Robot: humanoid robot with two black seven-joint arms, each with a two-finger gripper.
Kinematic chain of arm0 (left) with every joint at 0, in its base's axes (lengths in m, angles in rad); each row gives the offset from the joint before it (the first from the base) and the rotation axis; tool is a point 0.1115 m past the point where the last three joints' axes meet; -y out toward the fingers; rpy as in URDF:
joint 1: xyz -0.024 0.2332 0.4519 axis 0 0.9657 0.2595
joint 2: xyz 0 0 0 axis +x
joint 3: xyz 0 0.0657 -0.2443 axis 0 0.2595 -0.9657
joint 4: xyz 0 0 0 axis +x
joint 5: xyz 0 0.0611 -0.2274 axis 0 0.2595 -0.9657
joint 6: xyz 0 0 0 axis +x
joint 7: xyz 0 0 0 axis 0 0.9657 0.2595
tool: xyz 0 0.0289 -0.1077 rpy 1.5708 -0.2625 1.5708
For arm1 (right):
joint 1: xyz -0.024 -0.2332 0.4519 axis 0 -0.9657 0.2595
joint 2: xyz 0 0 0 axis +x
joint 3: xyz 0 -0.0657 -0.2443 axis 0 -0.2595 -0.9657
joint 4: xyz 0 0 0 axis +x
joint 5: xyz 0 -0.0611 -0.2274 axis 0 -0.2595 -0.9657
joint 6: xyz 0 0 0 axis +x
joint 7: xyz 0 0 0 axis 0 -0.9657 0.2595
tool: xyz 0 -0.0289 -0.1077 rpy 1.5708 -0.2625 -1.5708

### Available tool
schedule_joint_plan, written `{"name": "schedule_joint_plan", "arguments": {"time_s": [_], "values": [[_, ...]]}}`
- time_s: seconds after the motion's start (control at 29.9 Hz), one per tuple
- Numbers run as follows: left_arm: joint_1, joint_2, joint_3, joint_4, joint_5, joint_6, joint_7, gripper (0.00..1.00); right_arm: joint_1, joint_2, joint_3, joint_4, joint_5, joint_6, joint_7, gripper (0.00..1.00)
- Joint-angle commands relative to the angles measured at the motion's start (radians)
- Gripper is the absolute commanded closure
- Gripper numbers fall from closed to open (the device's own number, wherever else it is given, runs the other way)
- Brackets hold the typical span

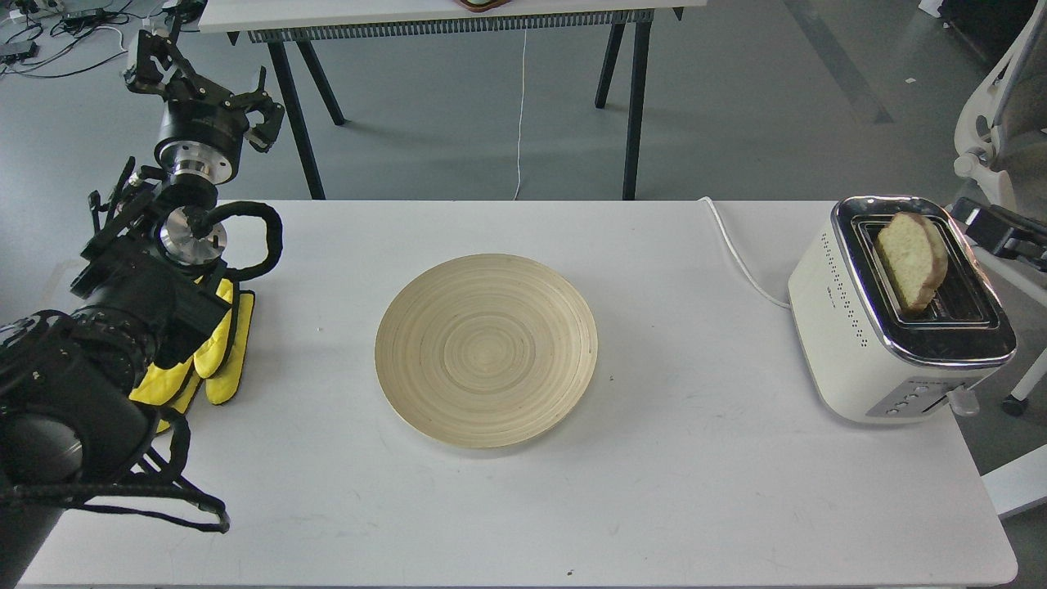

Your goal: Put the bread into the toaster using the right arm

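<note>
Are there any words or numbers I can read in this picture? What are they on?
No text here can be read.
Toaster, side: a tiny dark mark, maybe a brand, too small to read.
Toaster, front panel by the buttons: small markings, too blurred to read.
Bread, plate, table, left gripper: no writing seen.
</note>
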Motion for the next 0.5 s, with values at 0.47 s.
{"name": "schedule_joint_plan", "arguments": {"time_s": [0.47], "values": [[0.000, 0.000, 0.000, 0.000, 0.000, 0.000, 0.000, 0.00, -0.001, 0.505, 0.475, -0.324, 0.642, 0.014, 0.019, 0.01]]}}
